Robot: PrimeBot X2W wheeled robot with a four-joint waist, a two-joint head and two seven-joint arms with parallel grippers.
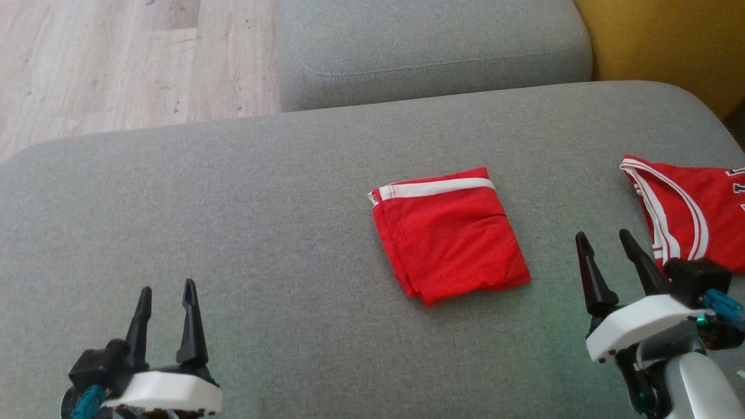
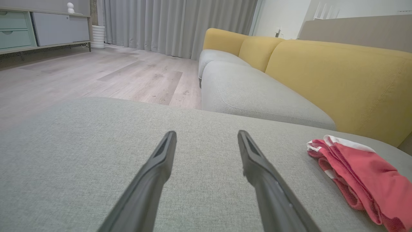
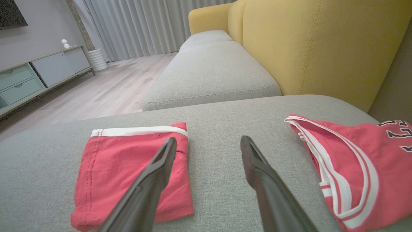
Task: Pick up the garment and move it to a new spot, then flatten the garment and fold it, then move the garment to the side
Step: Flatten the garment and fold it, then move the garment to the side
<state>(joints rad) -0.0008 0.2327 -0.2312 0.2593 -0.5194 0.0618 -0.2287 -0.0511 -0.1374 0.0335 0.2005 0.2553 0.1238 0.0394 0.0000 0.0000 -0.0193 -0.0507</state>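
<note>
A red garment with a white band (image 1: 448, 233) lies folded into a compact rectangle on the grey sofa cushion (image 1: 262, 192), right of centre; it also appears at the right of the left wrist view (image 2: 357, 174) and at the lower left of the right wrist view (image 3: 128, 167). My left gripper (image 1: 166, 297) stands open at the lower left, far from the garment, nothing between its fingers (image 2: 161, 167). My right gripper (image 1: 605, 240) stands open at the lower right, just right of the folded garment, its fingers (image 3: 257, 167) empty.
A second red jersey with white stripes and dark numbers (image 1: 687, 209) lies at the cushion's right edge, beside my right gripper. Another grey seat cushion (image 1: 430, 46) and yellow backrest (image 1: 663, 41) lie beyond. Wooden floor (image 1: 116, 58) is at the upper left.
</note>
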